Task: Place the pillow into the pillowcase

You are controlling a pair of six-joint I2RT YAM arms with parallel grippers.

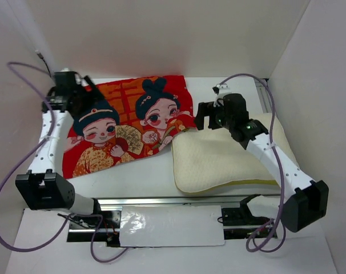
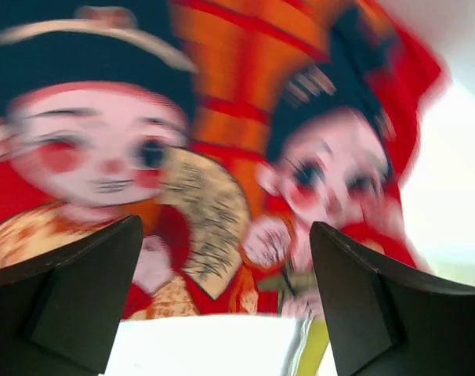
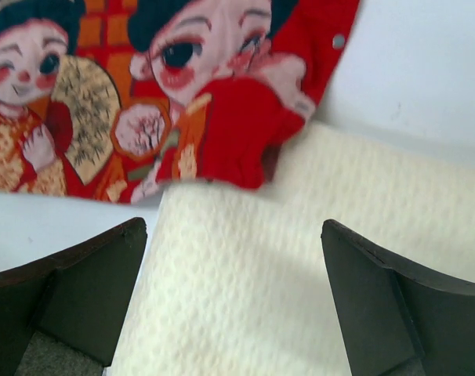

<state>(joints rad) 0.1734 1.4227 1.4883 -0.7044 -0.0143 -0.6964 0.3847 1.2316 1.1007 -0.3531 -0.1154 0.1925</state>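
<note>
Two pincers (image 2: 226, 227) (image 3: 233, 225) spread, pillowcase (image 1: 124, 94) corner overlapping pillow (image 1: 218, 162)

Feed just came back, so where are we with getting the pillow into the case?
Done: little; only a corner of the pillow sits under the pillowcase edge. In hand: nothing, left gripper and right gripper both open. Left: nearly the whole pillow goes in.

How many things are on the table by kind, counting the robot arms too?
pillow: 1
pillowcase: 1
arms: 2, left arm and right arm
total: 4
</note>
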